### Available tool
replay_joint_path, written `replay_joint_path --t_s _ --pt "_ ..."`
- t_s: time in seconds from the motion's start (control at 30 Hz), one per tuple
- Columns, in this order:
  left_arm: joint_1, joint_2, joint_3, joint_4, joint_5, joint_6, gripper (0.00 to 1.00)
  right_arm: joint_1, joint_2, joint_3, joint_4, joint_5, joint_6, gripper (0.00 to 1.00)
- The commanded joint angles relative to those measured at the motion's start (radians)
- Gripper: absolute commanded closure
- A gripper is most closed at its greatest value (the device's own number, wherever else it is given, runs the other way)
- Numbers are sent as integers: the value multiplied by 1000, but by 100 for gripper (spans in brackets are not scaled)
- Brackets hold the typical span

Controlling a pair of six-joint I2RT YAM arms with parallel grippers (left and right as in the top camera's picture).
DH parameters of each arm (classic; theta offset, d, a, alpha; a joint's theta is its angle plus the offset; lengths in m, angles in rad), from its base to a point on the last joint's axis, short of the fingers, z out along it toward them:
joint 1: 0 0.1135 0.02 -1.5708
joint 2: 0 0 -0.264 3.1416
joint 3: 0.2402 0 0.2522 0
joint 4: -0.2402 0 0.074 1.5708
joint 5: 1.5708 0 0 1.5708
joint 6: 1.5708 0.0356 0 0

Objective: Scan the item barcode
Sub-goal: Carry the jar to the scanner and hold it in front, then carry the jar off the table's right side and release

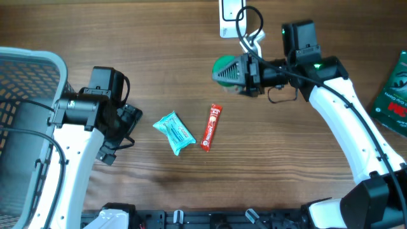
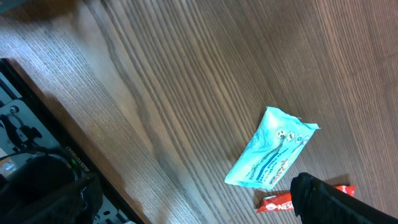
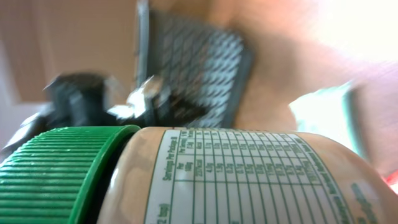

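One bench [image 1: 159, 38] carries everything in view. One grey mesh basket [image 1: 38, 57] is seen at the left edge of the overhead view. Two arms are counted: the left arm [image 1: 76, 127] at lower left, and the right arm [image 1: 346, 111] reaching from lower right to upper centre.

One jar [image 1: 224, 72] with a green lid is pinched in the right jaws, which are set wide around its body. It is held at upper centre of the overhead view. Its long axis is near upright, lid up toward the overhead camera. In the right wrist view a nutrition table on the jar [image 3: 249, 180] is turned to the camera; no barcode is seen.

One green package [image 1: 395, 95] is cut off by the right edge. One white scanner [image 1: 227, 25], with a black cable, is set at the top edge, directly above the jar in the frame and near it. The coming move is judged to depend on this relation: the jar is to be rolled about its long axis until the barcode is faced upward in the frame. The right arm is the nearer; the left arm is well apart.

The left jaws are spread fully, with nothing between them.

One teal packet [image 1: 174, 132] and one red bar [image 1: 211, 127] are laid just beside each other at centre.
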Motion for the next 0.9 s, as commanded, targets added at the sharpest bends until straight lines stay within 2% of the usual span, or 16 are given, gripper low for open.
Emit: replay_joint_path --t_s 0.0,0.07,0.13,0.27,0.37,0.43,0.57,0.67,0.87 --pt "5 -10 13 0 1 5 0 -2 -30 22 99 497 -76 18" --pt "5 -10 13 0 1 5 0 -2 -21 22 135 663 -98 18" --pt "5 -10 13 0 1 5 0 -2 0 22 175 731 -127 17" --pt "5 -10 13 0 1 5 0 -3 98 23 329 790 -210 11" --pt "5 -10 13 0 1 5 0 -3 178 40 412 853 -214 10" --pt "5 -10 13 0 1 5 0 -3 261 93 455 891 -239 10" --pt "5 -10 13 0 1 5 0 -3 463 325 459 947 -264 13" --pt "4 -10 13 0 1 5 0 -2 573 444 433 946 -259 21" --pt "5 -10 13 0 1 5 0 -6 615 449 547 947 -280 15"
